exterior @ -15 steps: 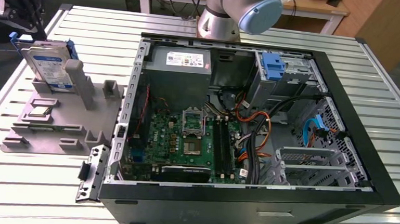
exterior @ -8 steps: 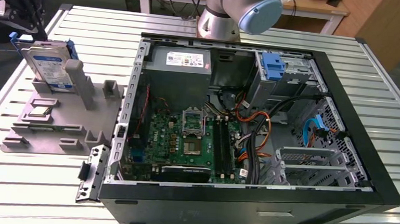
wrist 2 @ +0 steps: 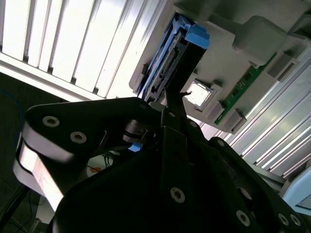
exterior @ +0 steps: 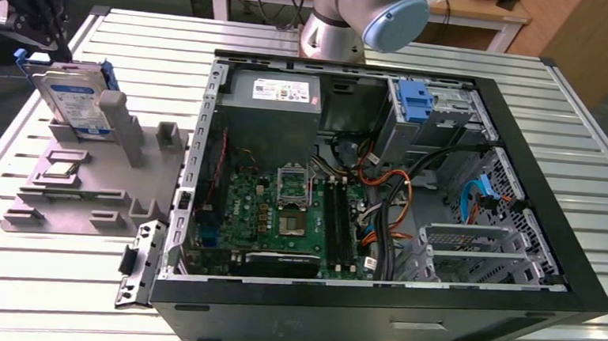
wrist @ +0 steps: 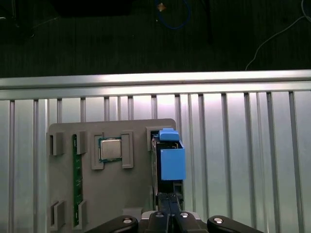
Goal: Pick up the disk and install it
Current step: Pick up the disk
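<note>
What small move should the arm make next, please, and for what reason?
Probably ease the pincer a little down onto the disk. The disk stands upright in the grey holder, not yet lifted, and the pincer hangs just above its upper edge.

Arm reaching to the far left, end effector pointed down with its fingers together.

In the exterior view the silver-grey arm (exterior: 332, 22) rises at the far middle of the scene, with a blue-capped joint (exterior: 395, 21) on the exterior view's right of it. The black end effector (exterior: 39, 42) hangs at the far corner on the exterior view's left, its tips aimed downward. In both wrist views the end effector (wrist: 168, 200) (wrist 2: 168, 99) runs out from the camera as two black fingers (wrist: 172, 204) lying flat against one another, with just a thin seam between them. Behind them the black link bars (wrist 2: 97, 131) spread wide to either side, studded with round pivot bolts.
</note>
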You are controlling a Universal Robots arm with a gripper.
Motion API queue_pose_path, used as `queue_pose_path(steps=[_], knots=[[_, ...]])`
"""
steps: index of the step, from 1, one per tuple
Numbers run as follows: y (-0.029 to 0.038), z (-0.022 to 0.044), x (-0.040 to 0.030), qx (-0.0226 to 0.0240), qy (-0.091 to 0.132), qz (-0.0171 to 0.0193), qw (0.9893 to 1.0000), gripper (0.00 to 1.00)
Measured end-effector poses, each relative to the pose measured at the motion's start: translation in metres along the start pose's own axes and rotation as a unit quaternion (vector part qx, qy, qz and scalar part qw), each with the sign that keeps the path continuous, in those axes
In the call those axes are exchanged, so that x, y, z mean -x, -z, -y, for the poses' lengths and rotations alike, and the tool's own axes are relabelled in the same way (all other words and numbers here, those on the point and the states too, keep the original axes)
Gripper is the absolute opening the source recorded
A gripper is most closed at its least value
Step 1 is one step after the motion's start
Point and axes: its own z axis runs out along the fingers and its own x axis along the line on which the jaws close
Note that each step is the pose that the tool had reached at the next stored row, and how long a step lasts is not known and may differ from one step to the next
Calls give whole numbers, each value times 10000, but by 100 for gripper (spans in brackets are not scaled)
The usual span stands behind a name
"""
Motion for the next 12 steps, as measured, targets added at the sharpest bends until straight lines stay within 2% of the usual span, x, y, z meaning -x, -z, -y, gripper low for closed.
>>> queue_pose_path(steps=[2, 6, 7, 9, 10, 12], knots=[[0, 0, 0, 0, 0, 0, 10000, 11], [0, 0, 0, -1, 0, 0, 10000, 35], [0, 0, 0, -1, 0, 0, 10000, 35], [0, 0, 0, -1, 0, 0, 10000, 47], [0, 0, 0, -1, 0, 0, 10000, 47], [0, 0, 0, -2, 0, 0, 10000, 58]])
